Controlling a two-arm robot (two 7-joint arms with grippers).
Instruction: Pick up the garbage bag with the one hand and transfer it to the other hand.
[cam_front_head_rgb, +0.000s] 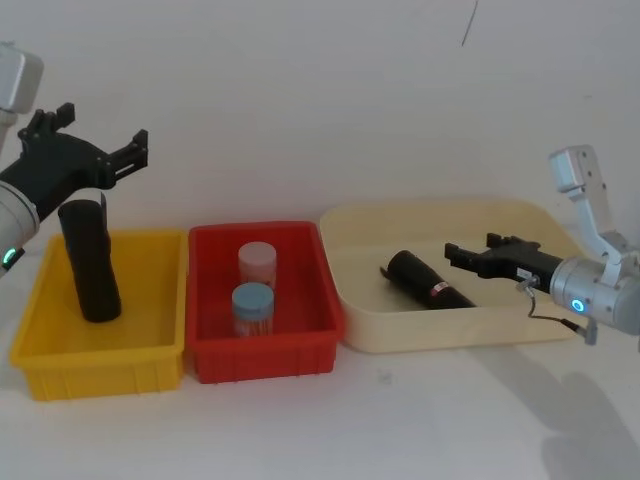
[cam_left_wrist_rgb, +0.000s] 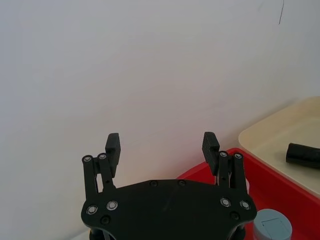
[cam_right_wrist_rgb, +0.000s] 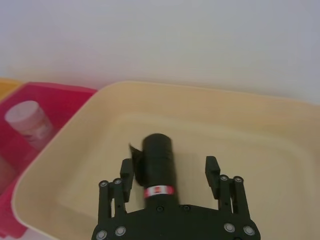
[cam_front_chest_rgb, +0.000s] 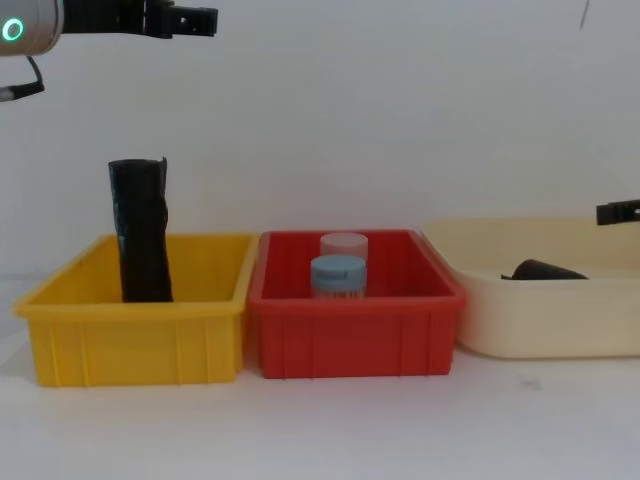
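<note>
Jaws of blue-ringed right gripper (cam_right_wrist_rgb: 169, 167) open, aimed at smooth black garbage-bag roll (cam_front_head_rgb: 425, 280) lying in cream plastic tray (cam_front_head_rgb: 440, 340). Pick-up not yet made; next: advance, close on roll. Green-ringed left gripper (cam_left_wrist_rgb: 161, 142) open, raised well left of tray.

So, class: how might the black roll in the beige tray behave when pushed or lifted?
The garbage bag lies on its side and is round, so a push would likely roll it in the beige tray. Its glossy surface may slip in the open right gripper. Tightly wound, it probably stays stiff.
</note>
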